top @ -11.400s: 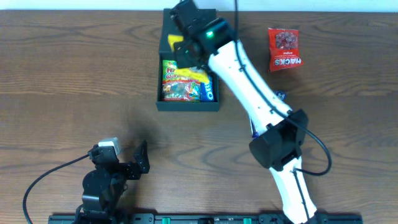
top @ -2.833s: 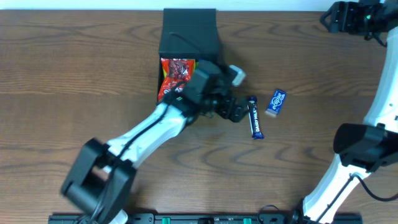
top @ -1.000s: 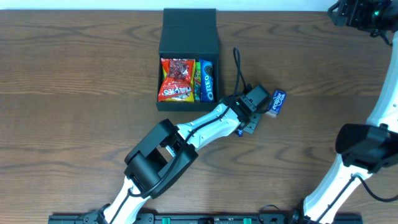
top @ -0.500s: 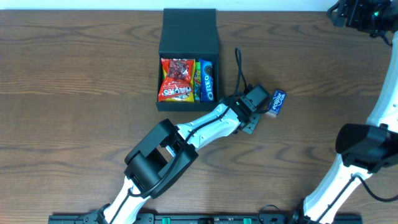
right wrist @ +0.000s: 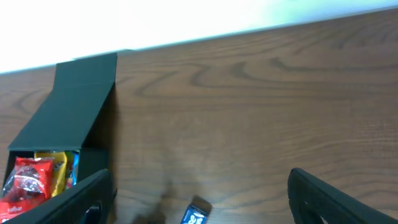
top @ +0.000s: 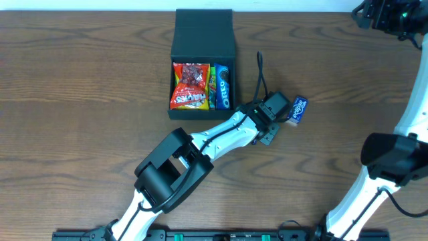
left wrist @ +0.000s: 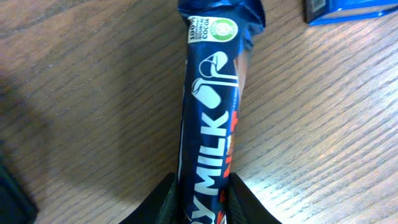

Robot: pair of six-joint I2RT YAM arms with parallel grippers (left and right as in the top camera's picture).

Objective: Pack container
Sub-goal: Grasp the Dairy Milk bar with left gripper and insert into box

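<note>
My left gripper (left wrist: 205, 202) on the chocolate bar (left wrist: 211, 112)
Fingers (left wrist: 163, 200) seem to pinch it, near the container (top: 200, 112); right gripper (right wrist: 199, 196) spread wide.

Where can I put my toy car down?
Bare wood left of the container, out to the table's left edge, and between the blue packet and the right arm. Crowded: right of the container, where the left gripper grips the chocolate bar.
</note>
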